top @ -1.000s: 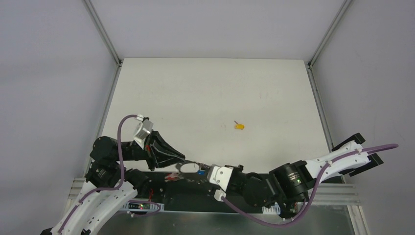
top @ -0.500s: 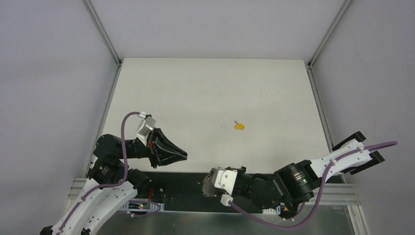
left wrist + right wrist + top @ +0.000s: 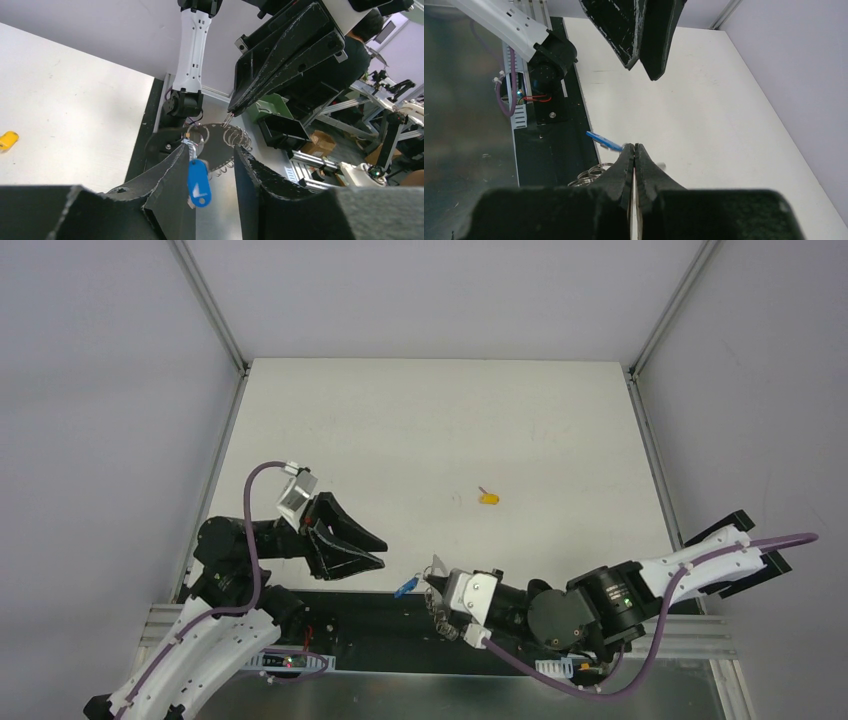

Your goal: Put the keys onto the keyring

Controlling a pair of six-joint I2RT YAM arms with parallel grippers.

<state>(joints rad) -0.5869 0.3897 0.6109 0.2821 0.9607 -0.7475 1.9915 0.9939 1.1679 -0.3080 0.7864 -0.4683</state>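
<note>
1. At the near left of the white table [image 3: 420,430], the left claw [image 3: 382,551] points to the right with its two black fingers spread apart. It is released and nothing sits between its fingers.
2. Just to the right of that claw, a blue tag [image 3: 198,182] hangs from the keyring [image 3: 234,135]. In the left wrist view the tag dangles in line with the gap between the left claw's fingers, but it is beyond them and they do not touch it.
3. The keyring is a flat greyish plate with many small silver rings along its edge. It is held up off the surface at the table's near edge, by the line where the white top meets the dark strip [image 3: 370,615] in front of the arm bases.
4. Next comes the right claw [image 3: 433,575], pointing left toward the other claw. Its fingers are clenched tight on the keyring's edge, and the plate and tag hang off their tips.
5. Further right and farther back, a yellow-headed key [image 3: 489,499] lies alone on the white table, well apart from both claws.
</note>
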